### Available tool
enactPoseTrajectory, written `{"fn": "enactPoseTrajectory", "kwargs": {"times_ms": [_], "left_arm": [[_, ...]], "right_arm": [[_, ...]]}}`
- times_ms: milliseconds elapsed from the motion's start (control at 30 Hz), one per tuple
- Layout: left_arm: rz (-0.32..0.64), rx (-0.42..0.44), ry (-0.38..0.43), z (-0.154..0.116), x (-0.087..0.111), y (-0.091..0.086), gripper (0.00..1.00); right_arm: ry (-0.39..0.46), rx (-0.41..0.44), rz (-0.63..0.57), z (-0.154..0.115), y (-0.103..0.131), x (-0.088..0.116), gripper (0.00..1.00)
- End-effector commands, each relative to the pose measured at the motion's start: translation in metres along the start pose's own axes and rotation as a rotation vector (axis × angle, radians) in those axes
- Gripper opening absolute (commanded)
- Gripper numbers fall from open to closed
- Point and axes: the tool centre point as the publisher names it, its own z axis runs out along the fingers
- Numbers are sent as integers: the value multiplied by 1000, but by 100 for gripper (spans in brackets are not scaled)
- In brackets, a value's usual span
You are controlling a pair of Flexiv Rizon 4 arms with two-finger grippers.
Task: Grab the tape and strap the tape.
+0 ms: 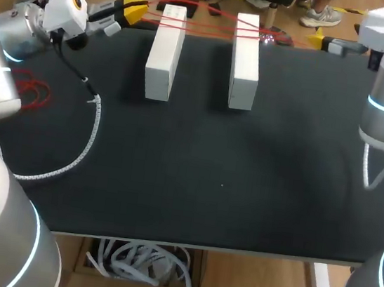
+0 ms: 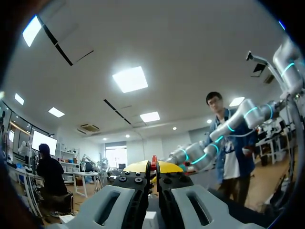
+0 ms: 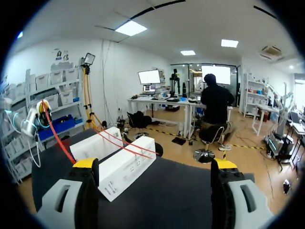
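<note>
Two white blocks (image 1: 166, 51) (image 1: 245, 60) stand side by side at the back of the black table (image 1: 194, 179). Thin red tape (image 1: 208, 20) runs in crossing strands over the far ends of both blocks. My left gripper (image 1: 137, 11) hovers just left of the left block, shut on the tape's end; a red bit (image 2: 154, 161) shows between its closed yellow tips (image 2: 153, 167). My right gripper (image 1: 320, 41) is at the back right, open and holding nothing. From the right gripper (image 3: 155, 164), the blocks (image 3: 125, 164) lie ahead, and the tape (image 3: 59, 138) slants up to the left arm.
A loose tangle of red tape (image 1: 32, 91) lies near the table's left edge. A white spiral-wrapped cable (image 1: 84, 145) from the left arm curves over the left part of the table. Dark round objects (image 1: 182, 6) sit at the back edge behind the blocks.
</note>
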Motion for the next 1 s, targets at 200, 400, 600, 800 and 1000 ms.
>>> {"fn": "enactPoseTrajectory", "kwargs": {"times_ms": [200,400,600,800,1000], "left_arm": [[1,2,-1,0,1,1,0],[1,2,-1,0,1,1,0],[1,2,-1,0,1,1,0],[1,2,-1,0,1,1,0],[1,2,-1,0,1,1,0]], "right_arm": [[-148,-214,397,-66,-30,30,100],[-151,-339,623,-72,-31,41,100],[-61,-494,990,-81,-36,59,100],[22,-605,1284,-85,-43,75,100],[122,-664,1429,-83,-38,92,100]]}}
